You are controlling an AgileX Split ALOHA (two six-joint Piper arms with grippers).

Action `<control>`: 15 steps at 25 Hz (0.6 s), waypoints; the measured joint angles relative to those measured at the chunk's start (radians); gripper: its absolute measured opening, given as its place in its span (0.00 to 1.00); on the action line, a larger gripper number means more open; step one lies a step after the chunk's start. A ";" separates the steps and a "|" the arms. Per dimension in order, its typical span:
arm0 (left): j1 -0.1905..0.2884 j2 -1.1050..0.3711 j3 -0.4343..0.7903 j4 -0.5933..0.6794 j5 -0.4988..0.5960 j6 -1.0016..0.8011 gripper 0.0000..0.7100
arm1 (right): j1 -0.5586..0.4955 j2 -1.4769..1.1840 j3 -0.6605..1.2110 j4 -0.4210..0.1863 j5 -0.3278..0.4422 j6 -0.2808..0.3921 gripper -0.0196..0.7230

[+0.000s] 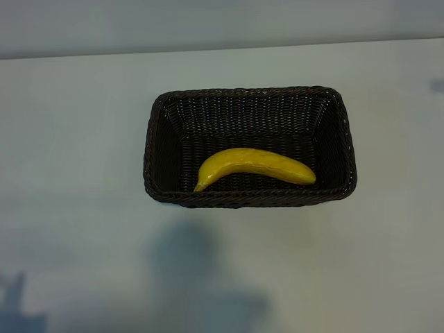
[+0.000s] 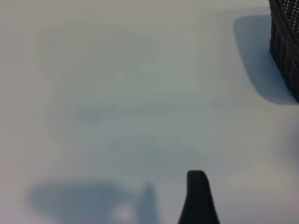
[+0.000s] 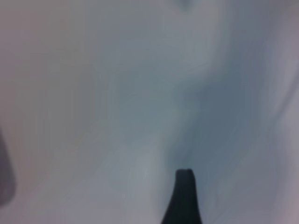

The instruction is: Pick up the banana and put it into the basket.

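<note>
Exterior view showed the banana (image 1: pixel 255 166) lying inside the basket (image 1: pixel 345 142), along its near wall. Both claws, outside the basket, stood open and empty. Little could go wrong unless an arm nudged the basket.

A bare test setup, lab-like: a plain pale worktop (image 1: pixel 76 139) against a blank wall (image 1: pixel 208 21), carrying only a wicker basket (image 1: pixel 347 159) with a banana (image 1: pixel 253 166)
</note>
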State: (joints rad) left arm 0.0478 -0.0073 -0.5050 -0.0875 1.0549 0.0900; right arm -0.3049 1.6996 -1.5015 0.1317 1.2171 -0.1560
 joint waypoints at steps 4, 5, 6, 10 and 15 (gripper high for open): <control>0.000 0.000 0.000 0.000 0.000 0.000 0.76 | 0.000 -0.139 0.122 0.005 0.001 -0.017 0.84; 0.000 0.000 0.000 0.000 0.000 0.000 0.76 | 0.000 -0.173 0.154 0.007 0.001 -0.018 0.84; 0.000 0.000 0.000 0.000 0.000 0.000 0.76 | 0.001 -0.214 0.184 0.010 0.001 -0.018 0.84; 0.000 0.000 0.000 0.000 0.000 0.000 0.76 | 0.042 -0.383 0.288 0.010 0.001 -0.031 0.83; 0.000 0.000 0.000 0.000 0.000 0.000 0.76 | 0.143 -0.555 0.384 0.008 0.003 -0.041 0.83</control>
State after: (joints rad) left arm 0.0478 -0.0073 -0.5050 -0.0875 1.0549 0.0900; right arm -0.1617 1.1446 -1.1173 0.1392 1.2198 -0.1975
